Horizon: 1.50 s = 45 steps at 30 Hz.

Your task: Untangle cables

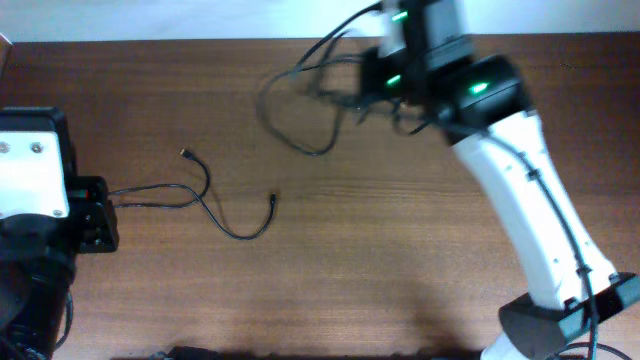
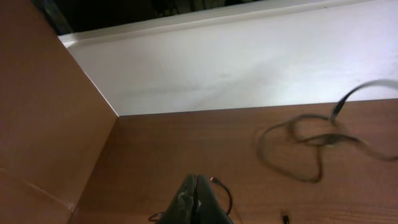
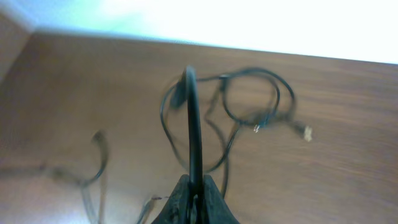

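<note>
One thin black cable lies on the wooden table. The near cable runs from my left gripper rightward, with one plug end at the upper left and another at the right. In the left wrist view the gripper is shut, and this cable shows on both sides of the fingers. The far cable hangs in loose loops above the table. My right gripper is shut on a strand of it. In the right wrist view the strand rises from the jaws. Its loops and a pale-tipped plug lie beyond.
A white wall or surface borders the table's back edge. A brown side panel stands at the left in the left wrist view. The right arm's white link crosses the table's right side. The left gripper sits at the left edge.
</note>
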Motion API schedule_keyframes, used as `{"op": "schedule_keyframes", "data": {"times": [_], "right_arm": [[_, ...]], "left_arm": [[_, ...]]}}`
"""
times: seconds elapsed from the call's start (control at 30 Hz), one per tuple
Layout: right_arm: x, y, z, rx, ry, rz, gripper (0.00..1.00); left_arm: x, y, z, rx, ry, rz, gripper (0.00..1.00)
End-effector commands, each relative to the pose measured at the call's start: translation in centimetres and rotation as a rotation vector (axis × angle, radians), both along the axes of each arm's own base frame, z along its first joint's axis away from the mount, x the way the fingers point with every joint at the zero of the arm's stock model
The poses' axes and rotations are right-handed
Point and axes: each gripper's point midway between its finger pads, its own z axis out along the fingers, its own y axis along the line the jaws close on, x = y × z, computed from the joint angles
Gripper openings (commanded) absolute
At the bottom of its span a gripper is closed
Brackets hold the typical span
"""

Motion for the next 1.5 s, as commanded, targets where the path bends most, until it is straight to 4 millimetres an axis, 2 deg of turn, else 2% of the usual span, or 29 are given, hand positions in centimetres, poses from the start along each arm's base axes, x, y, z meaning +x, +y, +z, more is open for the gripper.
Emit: {"op": "schedule_keyframes", "data": {"times": [0.0,0.03,0.1,0.17,0.23,0.27,0.33,0.37,0.4,0.43,0.47,0.5,0.57,0.6,0.63,0.67,0.7,0.77,0.87,0.93,0.97,1.03,1.07,1.13,1.23,1.27,1.3,1.37,1.47], "right_arm": [[-2.8,2.5,4.3,-0.046,-0.111,0.131,0.04],[-4.2,1.5,7.7,-0.02,-0.151,0.13,0.04],[-6.7,0.2,12.5,0.027,-0.219,0.138,0.04],[-10.8,-1.5,20.5,0.157,-0.4,0.168,0.04],[-15.4,-4.6,28.2,0.285,-0.638,0.156,0.04],[-17.4,-5.8,30.4,0.327,-0.714,0.152,0.04],[-17.7,-6.1,30.6,0.322,-0.728,0.155,0.04],[-16.0,-5.8,29.4,0.256,-0.709,0.129,0.04],[-12.4,-8.2,27.5,0.135,-0.675,-0.084,0.04],[-10.6,-10.2,26.6,0.052,-0.661,-0.226,0.04],[-8.0,-12.6,24.6,-0.133,-0.635,-0.349,0.04],[-6.0,-13.4,23.3,-0.207,-0.609,-0.365,0.04],[-1.6,-16.5,22.5,-0.229,-0.609,-0.426,0.04],[1.2,-20.3,22.6,-0.218,-0.632,-0.496,0.04],[2.4,-23.9,23.0,-0.214,-0.657,-0.56,0.04],[2.4,-27.9,23.8,-0.223,-0.683,-0.634,0.04],[1.3,-32.4,25.2,-0.224,-0.724,-0.688,0.04],[-0.4,-36.6,27.7,-0.188,-0.819,-0.638,0.04],[-1.8,-41.9,29.9,-0.19,-0.925,-0.657,0.04],[1.1,-45.2,25.7,-0.184,-0.816,-0.692,0.04],[4.4,-47.2,19.9,-0.157,-0.666,-0.703,0.04],[8.5,-49.0,8.5,-0.1,-0.377,-0.707,0.04],[10.2,-48.6,0.0,-0.053,-0.162,-0.685,0.04],[11.0,-47.8,-9.2,-0.016,0.047,-0.667,0.04],[9.8,-47.3,-18.3,0.01,0.215,-0.666,0.06],[9.0,-47.6,-21.2,-0.011,0.261,-0.688,0.36],[8.6,-48.0,-23.0,-0.035,0.28,-0.708,0.99],[9.1,-48.9,-23.0,-0.064,0.242,-0.729,0.99],[10.2,-50.3,-18.7,-0.087,0.161,-0.758,0.99]], "left_arm": [[0.0,-0.3,0.0,-0.011,-0.001,-0.018,0.0],[0.2,-0.7,-0.1,-0.017,0.002,-0.035,0.0],[0.7,-0.8,-0.3,-0.016,0.015,-0.038,0.0],[2.2,-1.0,-1.1,-0.011,0.054,-0.039,0.0],[4.1,-2.1,-2.3,-0.022,0.109,-0.079,0.0],[5.0,-2.5,-3.1,-0.026,0.141,-0.093,0.0],[6.6,-3.2,-4.2,-0.034,0.188,-0.118,0.0],[7.1,-3.4,-4.8,-0.035,0.209,-0.123,0.0],[7.1,-3.4,-5.0,-0.034,0.218,-0.123,0.0],[7.0,-3.4,-5.0,-0.034,0.221,-0.123,0.0],[6.9,-3.4,-5.0,-0.034,0.222,-0.123,0.0],[6.8,-3.5,-5.0,-0.039,0.223,-0.133,0.0],[6.5,-4.4,-4.9,-0.063,0.22,-0.181,0.0],[6.1,-4.5,-4.7,-0.067,0.212,-0.188,0.0],[5.5,-4.4,-4.4,-0.067,0.201,-0.187,0.0],[5.0,-4.3,-4.1,-0.068,0.189,-0.188,0.0],[4.3,-4.2,-3.5,-0.069,0.163,-0.189,0.0],[3.1,-4.0,-2.8,-0.071,0.131,-0.191,0.0],[0.8,-3.7,-1.7,-0.074,0.079,-0.193,0.0],[-0.2,-3.6,-1.3,-0.075,0.058,-0.194,0.0],[-0.4,-3.5,-1.2,-0.075,0.054,-0.194,0.0],[-0.5,-3.5,-1.5,-0.074,0.068,-0.193,0.0],[-0.7,-3.5,-1.8,-0.074,0.08,-0.193,0.0],[-0.8,-3.5,-2.1,-0.073,0.092,-0.192,0.0],[-1.0,-3.4,-2.4,-0.072,0.109,-0.191,0.0],[-1.0,-3.4,-2.5,-0.072,0.113,-0.191,0.0],[-1.0,-3.4,-2.6,-0.071,0.117,-0.191,0.0],[-1.2,-3.4,-2.9,-0.071,0.128,-0.19,0.0],[-1.4,-3.4,-3.3,-0.07,0.149,-0.189,0.0]]}}
